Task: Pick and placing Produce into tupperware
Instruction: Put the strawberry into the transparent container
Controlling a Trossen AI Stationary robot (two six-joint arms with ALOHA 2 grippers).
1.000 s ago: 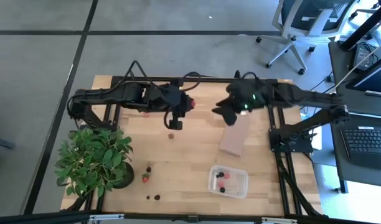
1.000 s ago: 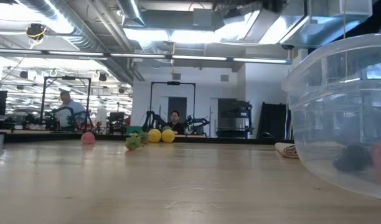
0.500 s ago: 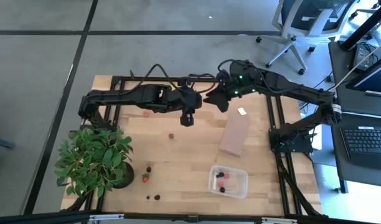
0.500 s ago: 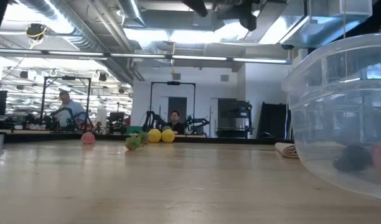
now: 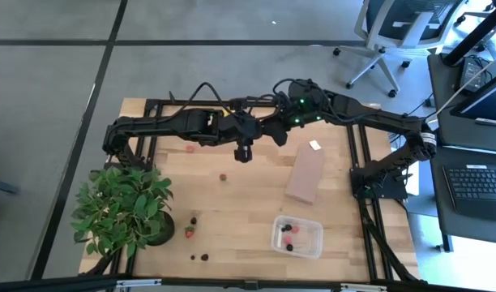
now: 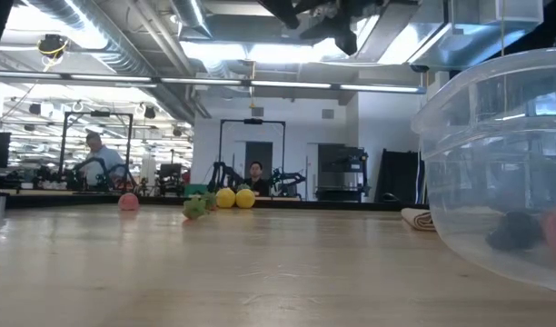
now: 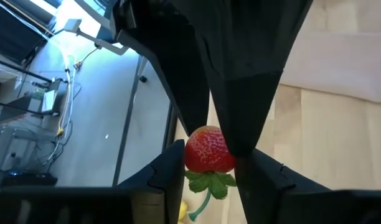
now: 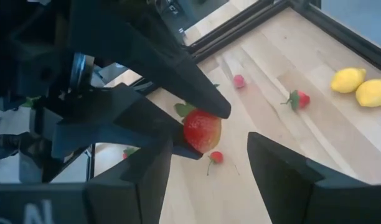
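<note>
The left claw (image 7: pixel 223 163) grips a red strawberry (image 7: pixel 208 150) beside the parted, empty right claw (image 8: pixel 206 165), probably a handover toward the clear plastic rectangular tupperware (image 5: pixel 297 236).

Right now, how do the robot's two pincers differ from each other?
The left pincer grips a strawberry between its fingers; the right pincer holds nothing. The left pincer's fingers are closed on the fruit; the right pincer's fingers stand wide apart and do not touch it. What they share: both hang in the air above the table, close to one another.
</note>
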